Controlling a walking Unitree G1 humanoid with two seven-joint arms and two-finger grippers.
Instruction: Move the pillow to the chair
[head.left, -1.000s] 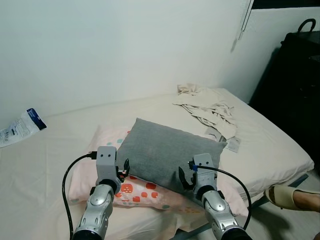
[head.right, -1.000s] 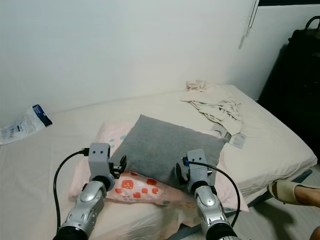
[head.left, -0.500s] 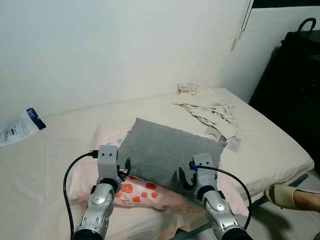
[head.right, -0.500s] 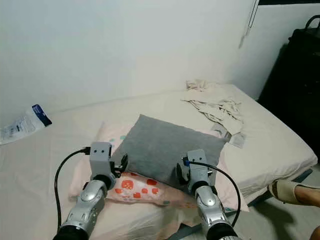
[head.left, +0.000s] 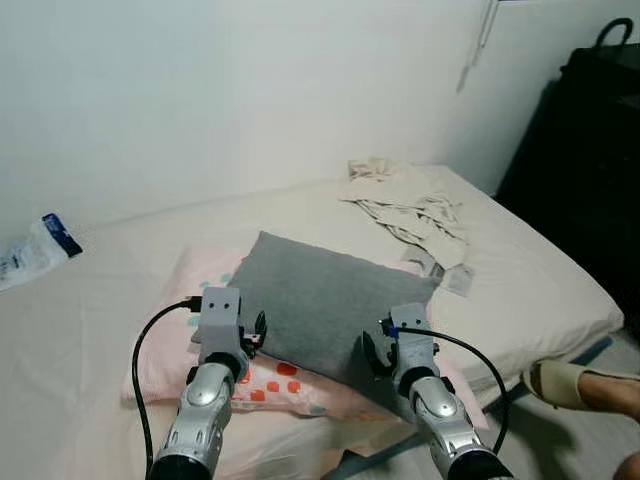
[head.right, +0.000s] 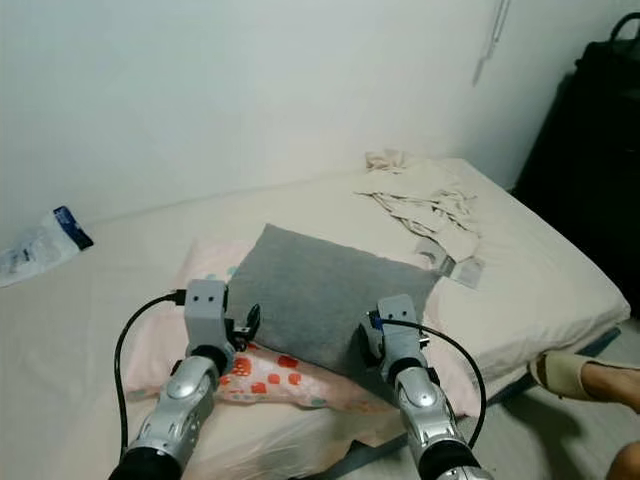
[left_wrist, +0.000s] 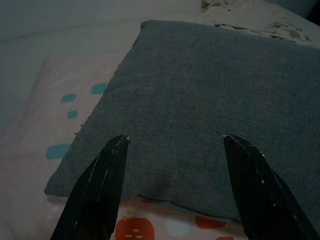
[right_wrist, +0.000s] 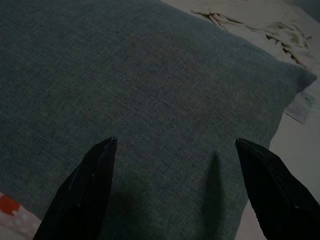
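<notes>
Head camera first: a grey pillow (head.left: 325, 305) lies flat on top of a pink patterned pillow (head.left: 205, 335), both on a cream bed (head.left: 110, 290) against a white wall. The left gripper (head.left: 255, 332) sits at the grey pillow's near-left edge and the right gripper (head.left: 375, 358) at its near-right edge, both low over the bed. A crumpled beige cloth (head.left: 405, 205) is at the far right of the bed, with a small paper tag (head.left: 455, 281) just near of it. A white and blue plastic packet (head.left: 30, 252) lies at the far left. Off the right side of the bed there's a dark piece of furniture (head.left: 585, 160), and someone's foot in a beige slipper (head.left: 560, 384) on the floor.

Left wrist cam: two black fingers (left_wrist: 100, 192) spread wide apart, jaws open, their tips resting on or just above the pillow's near edge, can't tell which. The pink pillow shows along the left and near edges.

Right wrist cam: same deal, fingers (right_wrist: 82, 192) wide open over the grey fabric, holding nothing. The beige cloth is off past the far corner.
</notes>
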